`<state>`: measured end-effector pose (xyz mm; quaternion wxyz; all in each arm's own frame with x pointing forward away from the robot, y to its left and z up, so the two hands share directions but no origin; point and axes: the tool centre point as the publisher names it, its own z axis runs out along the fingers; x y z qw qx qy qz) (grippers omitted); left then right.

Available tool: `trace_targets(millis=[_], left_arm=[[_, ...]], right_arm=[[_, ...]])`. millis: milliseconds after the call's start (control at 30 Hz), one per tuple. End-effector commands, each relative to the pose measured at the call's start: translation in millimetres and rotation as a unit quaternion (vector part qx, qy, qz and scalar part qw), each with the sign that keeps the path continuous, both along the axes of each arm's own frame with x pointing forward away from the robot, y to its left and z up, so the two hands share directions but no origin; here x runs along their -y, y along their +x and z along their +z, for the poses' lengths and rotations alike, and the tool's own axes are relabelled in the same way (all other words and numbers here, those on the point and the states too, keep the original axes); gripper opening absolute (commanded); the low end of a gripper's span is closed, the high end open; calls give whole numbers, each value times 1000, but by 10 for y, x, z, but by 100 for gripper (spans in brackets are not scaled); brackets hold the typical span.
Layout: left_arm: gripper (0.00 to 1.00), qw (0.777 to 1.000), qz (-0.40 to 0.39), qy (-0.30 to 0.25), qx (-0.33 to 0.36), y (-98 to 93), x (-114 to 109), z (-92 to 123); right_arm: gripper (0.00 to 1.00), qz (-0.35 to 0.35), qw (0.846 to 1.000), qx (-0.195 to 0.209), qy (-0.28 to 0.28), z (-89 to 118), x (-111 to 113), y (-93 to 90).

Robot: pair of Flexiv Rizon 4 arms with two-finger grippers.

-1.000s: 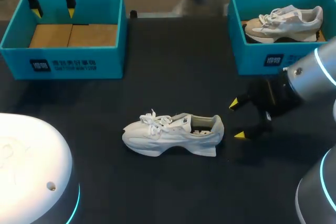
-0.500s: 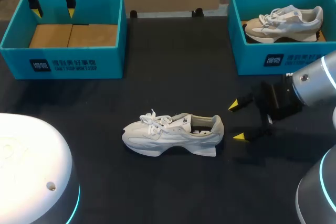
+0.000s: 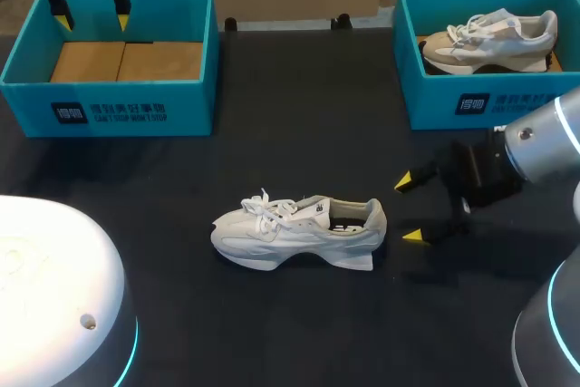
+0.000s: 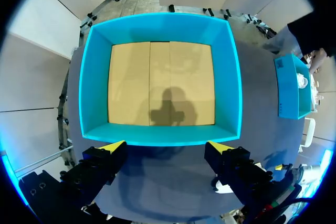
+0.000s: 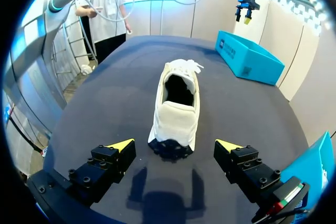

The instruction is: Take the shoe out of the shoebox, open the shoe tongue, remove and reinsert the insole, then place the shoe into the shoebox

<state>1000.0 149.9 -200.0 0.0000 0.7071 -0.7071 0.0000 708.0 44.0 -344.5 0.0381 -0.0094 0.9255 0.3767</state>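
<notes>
Starting w/ the desk [image 3: 299, 115], dark and carrying everything here. Sitting at the far left corner: teal shoebox [image 3: 109, 113], showing nothing but a bare cardboard floor inside. Sitting at the far right corner: 2nd shoebox [image 3: 453, 104], same teal, holding a beige-and-white shoe [image 3: 489, 38] w/ toe pointing left.

Standing on its sole around mid-desk, well apart from both boxes: white shoe [image 3: 299, 228], toe aiming left, heel facing right, laces flopping loose over the front, opening looking dark inside.

Hovering low just beside that heel, not touching it: right pincer [image 3: 409, 208], fingers spreading wide, gripping nothing. Lining up nicely in the right wrist view, heel sitting straight ahead of the pincer, roughly centred btwn the two yellow tips.

Hanging over the near half of the teal shoebox: left pincer [image 3: 91, 22], also gaping wide and holding nothing. Looking straight down into the box from the left wrist view, w/ both yellow tips showing at one teal wall.
</notes>
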Motion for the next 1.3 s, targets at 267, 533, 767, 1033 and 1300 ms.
trace_targets(millis=[267, 533, 767, 1033, 1300], left_arm=[[100, 1000, 0, 0, 0, 0, 0, 0], [100, 1000, 0, 0, 0, 0, 0, 0], [100, 1000, 0, 0, 0, 0, 0, 0], [100, 1000, 0, 0, 0, 0, 0, 0], [100, 1000, 0, 0, 0, 0, 0, 0]], right_arm=[[100, -20, 999, -11, 35, -282, -64, 122], [100, -16, 999, -19, 46, -430, -258, 103], [100, -24, 997, -15, 67, -476, -396, 92], [100, -19, 996, -23, 78, -586, -605, 41], [100, -15, 996, -27, 88, -665, -751, 12]])
